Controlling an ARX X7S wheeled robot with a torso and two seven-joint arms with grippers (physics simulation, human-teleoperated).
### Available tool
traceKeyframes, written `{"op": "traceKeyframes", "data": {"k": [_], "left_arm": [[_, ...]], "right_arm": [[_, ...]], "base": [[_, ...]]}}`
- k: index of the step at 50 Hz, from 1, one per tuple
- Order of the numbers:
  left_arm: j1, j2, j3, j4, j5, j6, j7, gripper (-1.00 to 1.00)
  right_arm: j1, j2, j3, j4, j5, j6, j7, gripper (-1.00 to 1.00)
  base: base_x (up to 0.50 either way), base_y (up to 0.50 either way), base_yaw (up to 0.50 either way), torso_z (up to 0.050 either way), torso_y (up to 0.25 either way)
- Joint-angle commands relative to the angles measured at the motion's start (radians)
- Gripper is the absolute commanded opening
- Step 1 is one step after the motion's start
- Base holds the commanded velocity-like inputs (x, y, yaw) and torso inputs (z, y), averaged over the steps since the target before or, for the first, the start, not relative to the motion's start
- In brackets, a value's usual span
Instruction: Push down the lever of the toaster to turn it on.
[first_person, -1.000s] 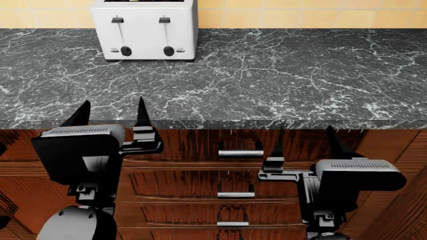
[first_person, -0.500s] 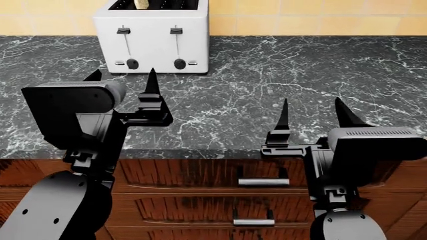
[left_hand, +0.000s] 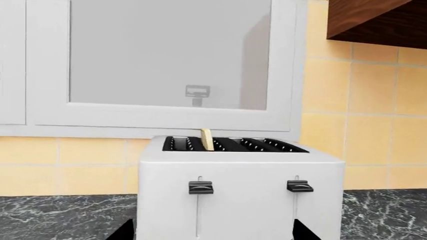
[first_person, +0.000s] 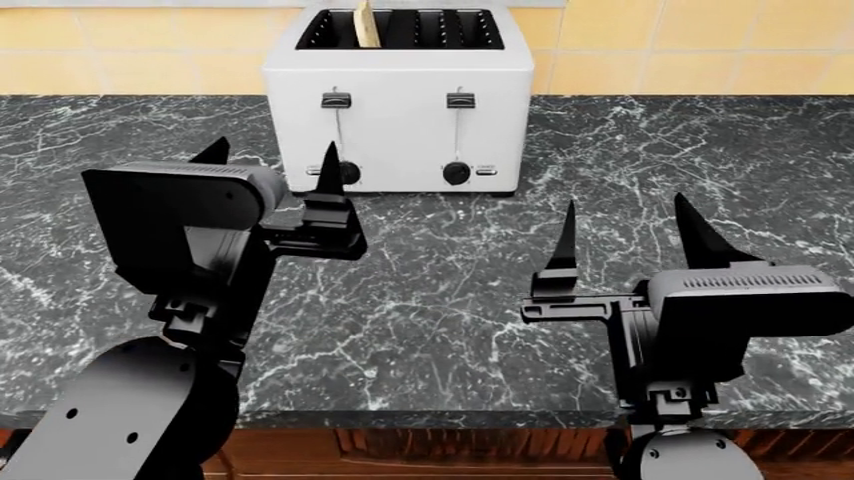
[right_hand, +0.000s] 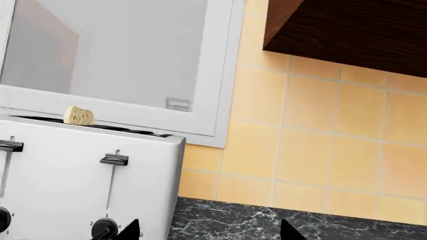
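Note:
The white four-slot toaster (first_person: 400, 120) stands at the back of the counter, with a bread slice (first_person: 363, 22) in a left slot. Its lever (first_person: 336, 100) is up, level with the right-hand twin tab (first_person: 461, 100). My left gripper (first_person: 271, 158) is open and empty, in front of the toaster's left side, short of it. In the left wrist view the toaster (left_hand: 240, 210) fills the space ahead, with the lever (left_hand: 201, 187) above the open gripper (left_hand: 212, 235). My right gripper (first_person: 625, 215) is open and empty, right of the toaster. The right wrist view shows the toaster (right_hand: 60, 175) and the lever (right_hand: 10, 145).
Two round black knobs (first_person: 457, 173) sit under the tabs. The dark marble counter (first_person: 694, 140) runs under both arms, its front edge near the robot. Yellow tiles (right_hand: 320, 160), a white window frame (left_hand: 167, 120) and a dark wood cabinet (right_hand: 347, 30) lie behind.
The view has risen and moved closer: the toaster now looks larger and nearer the middle. Both grippers, earlier before the drawer fronts, now hang over the counter, still open.

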Motion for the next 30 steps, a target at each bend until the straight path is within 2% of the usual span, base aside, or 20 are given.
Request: {"op": "traceKeyframes", "data": {"k": [1, 20, 21, 24, 30], "left_arm": [[0.005, -0.01, 0.015, 0.007, -0.01, 0.002, -0.012, 1.0], [0.006, -0.032, 0.03, 0.022, -0.037, -0.021, -0.025, 1.0], [-0.009, -0.033, 0.011, 0.008, -0.061, -0.036, -0.009, -1.0], [-0.082, -0.048, -0.031, -0.035, -0.108, -0.095, 0.02, -1.0], [-0.261, -0.051, -0.125, -0.077, -0.245, -0.312, 0.051, -1.0]], "right_arm": [[-0.035, 0.012, 0.004, -0.011, -0.025, -0.053, 0.044, 1.0], [-0.08, 0.029, 0.025, -0.054, 0.027, -0.048, 0.04, 1.0], [-0.081, 0.031, 0.023, -0.051, 0.027, -0.047, 0.039, 1.0], [-0.082, 0.034, 0.016, -0.05, 0.03, -0.042, 0.037, 1.0], [-0.078, 0.04, -0.002, -0.051, 0.027, -0.037, 0.038, 1.0]], "base": [[0.24, 0.5, 0.0, 0.0, 0.0], [0.0, 0.0, 0.0, 0.0, 0.0], [0.0, 0.0, 0.0, 0.0, 0.0], [0.0, 0.0, 0.0, 0.0, 0.0], [0.0, 0.0, 0.0, 0.0, 0.0]]}}
